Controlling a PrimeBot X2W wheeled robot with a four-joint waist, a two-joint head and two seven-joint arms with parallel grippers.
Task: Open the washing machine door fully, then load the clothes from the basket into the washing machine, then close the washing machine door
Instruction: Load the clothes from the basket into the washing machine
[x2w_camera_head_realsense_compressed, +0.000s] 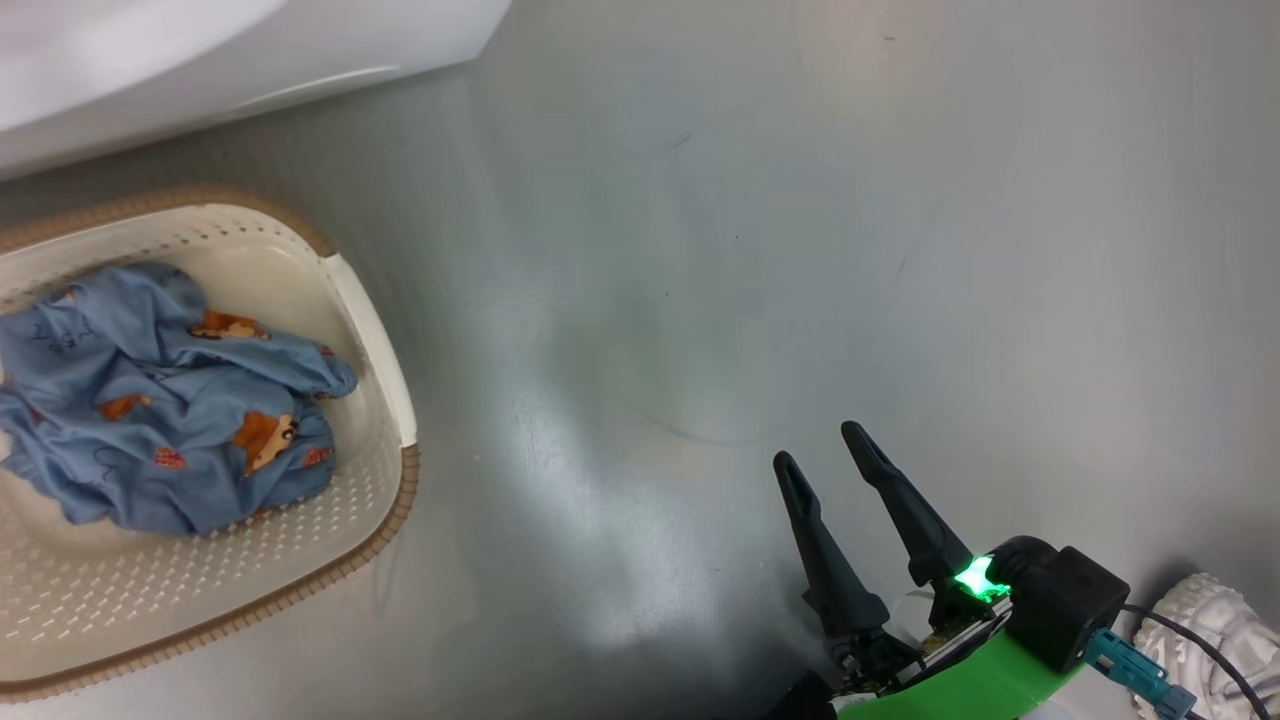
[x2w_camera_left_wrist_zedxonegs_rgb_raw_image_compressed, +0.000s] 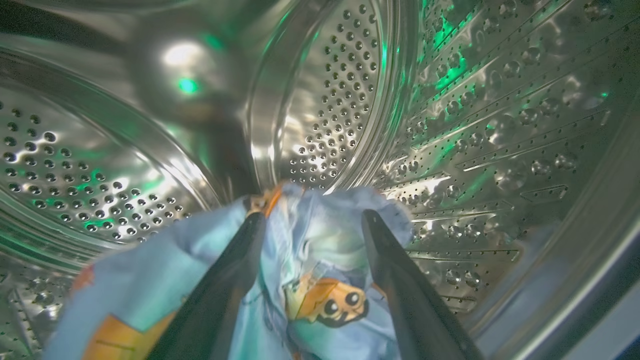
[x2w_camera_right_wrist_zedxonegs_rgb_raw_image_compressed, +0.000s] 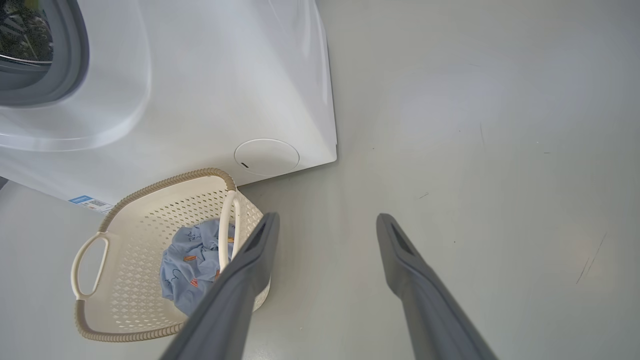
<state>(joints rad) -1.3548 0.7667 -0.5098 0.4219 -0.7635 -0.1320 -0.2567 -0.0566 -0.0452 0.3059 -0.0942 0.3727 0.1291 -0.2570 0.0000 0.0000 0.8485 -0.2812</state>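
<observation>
So, left tool's (x2w_camera_left_wrist_zedxonegs_rgb_raw_image_compressed: 314, 216) wide open inside the drum (x2w_camera_left_wrist_zedxonegs_rgb_raw_image_compressed: 475, 125), garment (x2w_camera_left_wrist_zedxonegs_rgb_raw_image_compressed: 320, 300) lying loose between its fingers (x2w_camera_left_wrist_zedxonegs_rgb_raw_image_compressed: 225, 285). I'd back straight out so nothing snags. Other clothes (x2w_camera_head_realsense_compressed: 170, 400) sit in the basket (x2w_camera_head_realsense_compressed: 375, 330); right tool's (x2w_camera_head_realsense_compressed: 818, 444) open, empty.

This is a laundry spot with a plain, workroom look. A big white front-loading washing machine (x2w_camera_right_wrist_zedxonegs_rgb_raw_image_compressed: 200, 75) with a perforated steel drum (x2w_camera_left_wrist_zedxonegs_rgb_raw_image_compressed: 340, 100) and a round white flap (x2w_camera_right_wrist_zedxonegs_rgb_raw_image_compressed: 266, 156) stands on a smooth, bare grey floor (x2w_camera_right_wrist_zedxonegs_rgb_raw_image_compressed: 475, 150). Beside it sits a cream perforated plastic basket (x2w_camera_right_wrist_zedxonegs_rgb_raw_image_compressed: 145, 215) holding light-blue printed clothes (x2w_camera_right_wrist_zedxonegs_rgb_raw_image_compressed: 187, 265).
</observation>
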